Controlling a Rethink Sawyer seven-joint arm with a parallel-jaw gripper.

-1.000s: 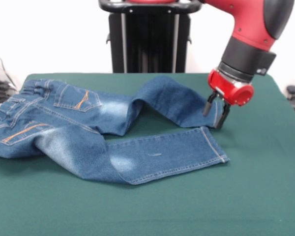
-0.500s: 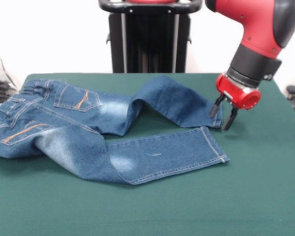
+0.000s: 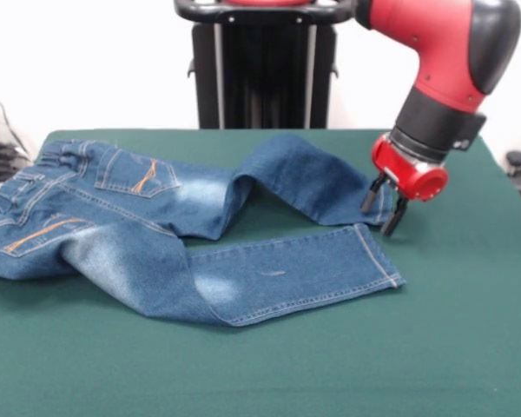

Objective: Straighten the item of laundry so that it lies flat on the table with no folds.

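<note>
The jeans (image 3: 169, 239) sprawl across the green table (image 3: 434, 347), waistband end out toward the left edge of the view, both back pockets up with their orange stitching showing. One leg runs along the front of the garment and lies fairly flat, its hem pointing right. The other leg is the trouble — it humps up behind the first, arching away from the seat and dropping back down to a hem just behind the flat leg's hem. There is a twist or fold where that leg meets the seat, and the cloth near the knee of the front leg bunches as well.

Right at the raised leg's hem hangs the gripper (image 3: 382, 208), two dark fingers parted with a clear gap between them, holding nothing. The tips sit just at the edge of the denim; whether they touch it, I cannot tell.

Handling looks straightforward: small denim, soft enough to drape and fold yet thick enough to keep its creases until pulled. It should drag rather than slide freely on that felt-like top, so a pull on one end will likely stretch the leg out. The stitched hem looks like the sensible hold — a firm, doubled edge — and drawing it away from the waistband should flatten the hump.
</note>
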